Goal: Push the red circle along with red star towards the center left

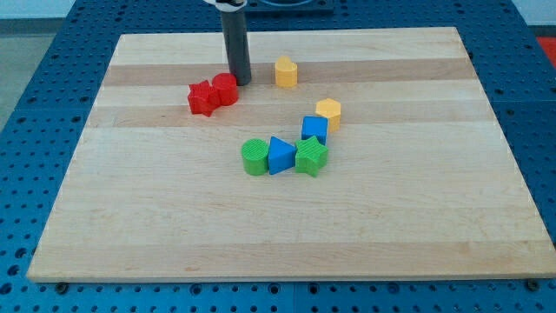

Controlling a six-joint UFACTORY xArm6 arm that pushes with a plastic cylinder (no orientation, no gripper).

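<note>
The red circle point(226, 89) and the red star point(202, 97) sit touching each other in the upper left part of the wooden board point(130, 217); the star is on the view's left of the circle. My tip point(241, 81) stands just to the right of the red circle, at its upper right edge, touching it or nearly so. The dark rod rises straight up from there to the view's top.
A yellow block point(286, 72) lies right of my tip. A yellow hexagon point(328, 111), a blue cube point(314, 129), a green star point(311, 156), a blue triangle point(280, 156) and a green circle point(254, 157) cluster at the board's centre.
</note>
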